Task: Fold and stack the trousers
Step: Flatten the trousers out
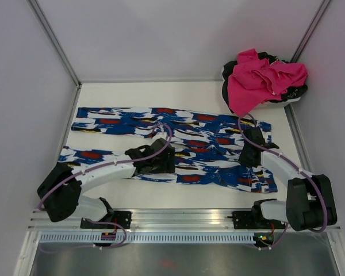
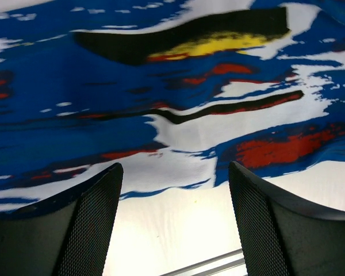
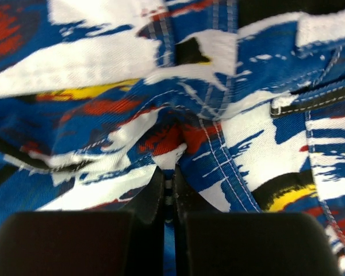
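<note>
The trousers (image 1: 207,144) lie spread flat on the white table (image 1: 190,92), legs to the left and waist to the right. My left gripper (image 1: 158,164) hovers low over the near leg's front edge. In the left wrist view it (image 2: 172,192) is open, with the blue and white hem (image 2: 161,86) just ahead and bare table (image 2: 172,230) between the mesh fingers (image 2: 95,224). My right gripper (image 1: 249,154) is down on the waist end. In the right wrist view it (image 3: 168,175) is shut on a pinched ridge of the trousers' fabric (image 3: 178,141) near a stitched seam.
A crumpled pink garment (image 1: 264,77) lies over something black at the back right corner. Grey walls enclose the table on the left, back and right. A metal rail (image 1: 184,218) runs along the near edge between the arm bases.
</note>
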You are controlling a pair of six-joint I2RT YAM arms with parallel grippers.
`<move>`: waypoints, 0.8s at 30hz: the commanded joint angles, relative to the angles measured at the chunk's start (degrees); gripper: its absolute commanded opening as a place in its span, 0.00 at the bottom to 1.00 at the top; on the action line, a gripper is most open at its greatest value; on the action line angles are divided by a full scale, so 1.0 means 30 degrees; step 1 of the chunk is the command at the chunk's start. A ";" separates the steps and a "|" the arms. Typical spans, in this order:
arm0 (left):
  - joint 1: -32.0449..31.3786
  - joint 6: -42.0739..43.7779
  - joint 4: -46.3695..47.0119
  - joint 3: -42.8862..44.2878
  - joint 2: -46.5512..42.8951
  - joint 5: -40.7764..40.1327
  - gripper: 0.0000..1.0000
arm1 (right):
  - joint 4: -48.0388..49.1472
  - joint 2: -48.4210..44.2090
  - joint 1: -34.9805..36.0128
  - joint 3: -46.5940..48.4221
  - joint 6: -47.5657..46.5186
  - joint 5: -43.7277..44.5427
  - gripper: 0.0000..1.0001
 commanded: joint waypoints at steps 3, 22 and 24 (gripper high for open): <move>-0.2029 0.1186 0.1507 0.2963 0.3586 -0.0817 0.79 | -0.2390 -0.1059 -0.0165 0.3152 -0.2779 -0.2229 0.14; -0.4404 0.3440 0.3382 0.5808 0.9366 0.1995 0.02 | 0.0623 -0.1240 -0.0165 0.5824 -0.1551 -0.2031 0.98; -0.4842 0.4056 0.3178 0.6713 1.0095 0.2316 0.02 | 0.0390 -0.1032 -0.0165 0.5297 -0.1230 -0.1273 0.98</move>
